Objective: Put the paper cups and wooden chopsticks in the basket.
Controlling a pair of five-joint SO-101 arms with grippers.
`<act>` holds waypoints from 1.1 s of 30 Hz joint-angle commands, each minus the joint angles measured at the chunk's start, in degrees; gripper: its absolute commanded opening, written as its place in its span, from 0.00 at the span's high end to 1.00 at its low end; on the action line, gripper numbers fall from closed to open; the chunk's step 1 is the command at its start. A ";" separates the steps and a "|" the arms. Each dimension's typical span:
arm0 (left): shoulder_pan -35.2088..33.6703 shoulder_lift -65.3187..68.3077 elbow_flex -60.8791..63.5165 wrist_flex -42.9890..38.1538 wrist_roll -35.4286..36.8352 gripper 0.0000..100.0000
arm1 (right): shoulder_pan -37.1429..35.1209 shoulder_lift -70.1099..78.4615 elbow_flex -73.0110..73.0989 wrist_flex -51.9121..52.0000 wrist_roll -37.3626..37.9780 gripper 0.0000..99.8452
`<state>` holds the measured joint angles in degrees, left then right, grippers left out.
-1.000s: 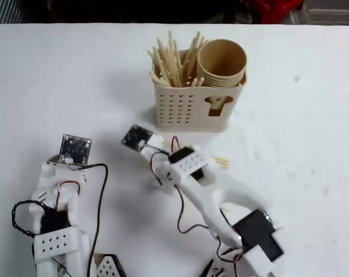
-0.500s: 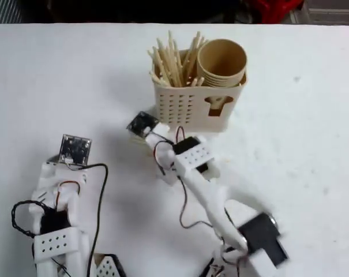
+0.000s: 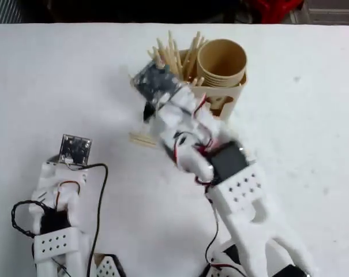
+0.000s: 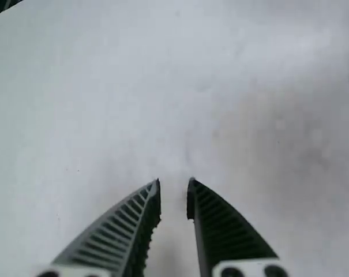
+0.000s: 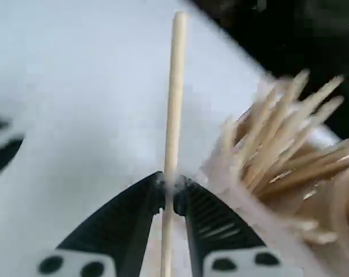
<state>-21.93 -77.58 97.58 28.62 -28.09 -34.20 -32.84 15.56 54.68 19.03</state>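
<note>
A white slotted basket (image 3: 239,90) stands at the far middle of the table. It holds a bundle of wooden chopsticks (image 3: 173,53) and a stack of paper cups (image 3: 221,60). In the right wrist view my right gripper (image 5: 169,186) is shut on a single wooden chopstick (image 5: 175,86), which stands just beside the basket's chopsticks (image 5: 278,133). From above, a pale wooden end (image 3: 141,138) sticks out below that arm, to the left of the basket. My left gripper (image 4: 174,189) hovers over bare table, its fingers nearly touching with nothing between them.
The left arm (image 3: 57,202) rests at the near left with its black cable looped beside it. The right arm (image 3: 232,179) stretches from the near edge across the basket's front. White tabletop (image 3: 312,144) lies on both sides.
The right arm has swung up and away from the table in front of the basket to the basket's left rim, carrying the chopstick. The left arm has stayed still.
</note>
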 commanded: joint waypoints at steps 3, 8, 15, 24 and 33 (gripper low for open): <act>0.75 -0.48 -0.26 -1.05 0.35 0.91 | 4.44 8.57 -22.77 -3.74 -0.62 0.98; 0.75 -0.48 -0.26 -1.05 0.35 0.91 | 6.20 20.09 -36.31 -13.49 -0.53 0.98; 0.75 -0.48 -0.26 -1.05 0.35 0.91 | 7.96 30.02 -41.93 -15.52 -0.53 0.98; 0.75 -0.48 -0.26 -1.05 0.35 0.91 | 7.96 29.93 -38.59 -12.18 -0.62 0.98; 0.75 -0.48 -0.26 -1.05 0.35 0.91 | 7.96 29.58 -38.77 -6.81 -0.62 0.88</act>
<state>-21.93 -77.58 97.58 28.62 -28.09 -26.81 -2.24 -22.68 46.51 18.95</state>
